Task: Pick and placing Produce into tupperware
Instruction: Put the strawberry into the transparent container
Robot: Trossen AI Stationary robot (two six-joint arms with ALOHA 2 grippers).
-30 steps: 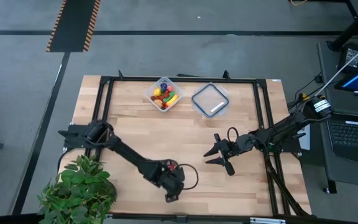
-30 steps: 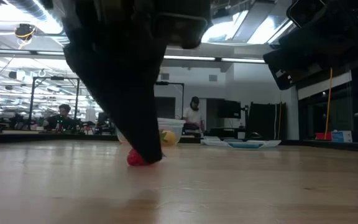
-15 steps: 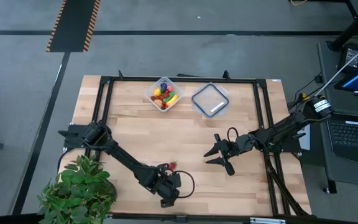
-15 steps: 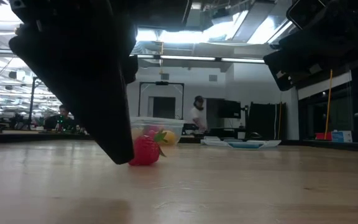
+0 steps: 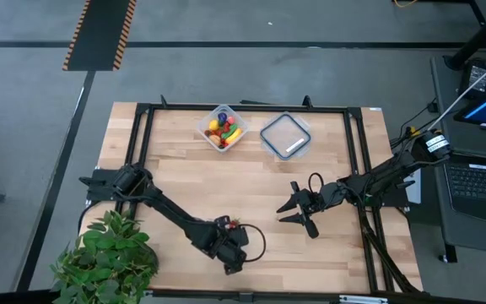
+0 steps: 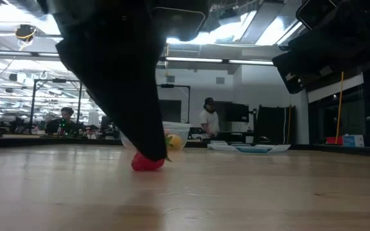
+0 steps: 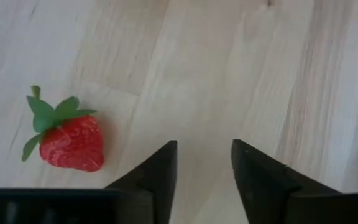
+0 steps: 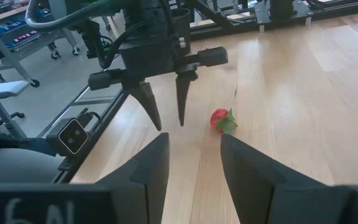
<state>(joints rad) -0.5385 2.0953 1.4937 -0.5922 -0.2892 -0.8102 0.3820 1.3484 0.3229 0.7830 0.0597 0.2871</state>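
Observation:
A tiny red toy strawberry (image 5: 234, 225) with green leaves lies on its side on the wooden table near the near edge. My left gripper (image 5: 229, 242) hangs just over the table beside it, open, fingers pointing down. In the left wrist view the strawberry (image 7: 72, 142) lies outside the open fingers (image 7: 204, 168), clear of them. The right wrist view also shows a gap between the strawberry (image 8: 221, 119) and the left gripper (image 8: 166, 102). The clear tub (image 5: 223, 127) at the far edge holds several colourful produce pieces. My right gripper (image 5: 298, 211) waits open right of centre.
The flat square lid (image 5: 285, 136) with a white label lies right of the tub. A potted green plant (image 5: 108, 253) stands at the near left corner. A black frame (image 5: 142, 118) runs along the table's edges. People are in the room beyond (image 6: 207, 122).
My left gripper drew back toward the near left corner, uncovering the strawberry in the low view. It then came back toward the strawberry and stands in front of it again. The strawberry has stayed where it was.

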